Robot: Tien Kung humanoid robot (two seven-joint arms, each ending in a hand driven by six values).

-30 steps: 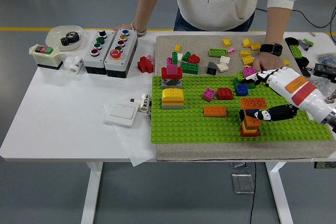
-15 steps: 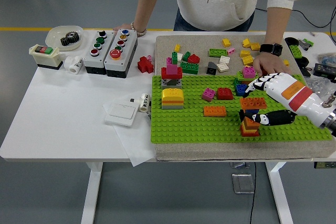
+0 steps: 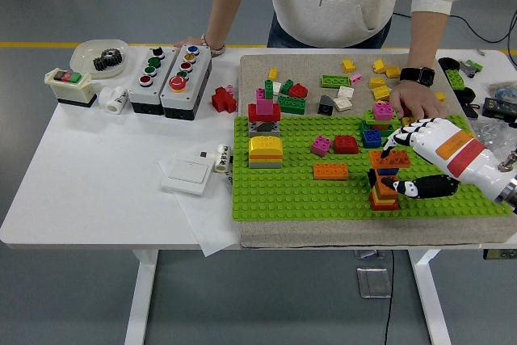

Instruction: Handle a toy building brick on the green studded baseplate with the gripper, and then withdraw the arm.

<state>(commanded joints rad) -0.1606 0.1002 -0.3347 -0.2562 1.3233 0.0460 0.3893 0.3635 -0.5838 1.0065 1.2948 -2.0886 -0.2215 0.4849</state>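
One hand works here: the right hand reaches in from the right edge over the green baseplate, its fingers curled down onto an orange brick while the thumb lies lower, beside the small brick stack. It looks to be pressing down on that orange brick, not gripping it, though how firmly cannot be told from this angle. The brick sits at or just above the top of the stack, at the near right part of the baseplate; whether it is pressed home or merely resting there is unclear.

The chief risk, as I judge it, is the stack itself. It is narrow and tall, so a sideways push from the fingers or the thumb could tip it or pop layers apart. If the hand pulls away with the fingers not fully clear, the brick may lift off with it or drag the stack over.

Just to the far side stand a blue brick and a red brick, and a flat orange brick lies to the left; a wide withdrawal could knock them. A person's hand rests close behind on the grey mat, near the robot's wrist, so a backward swing might brush it.
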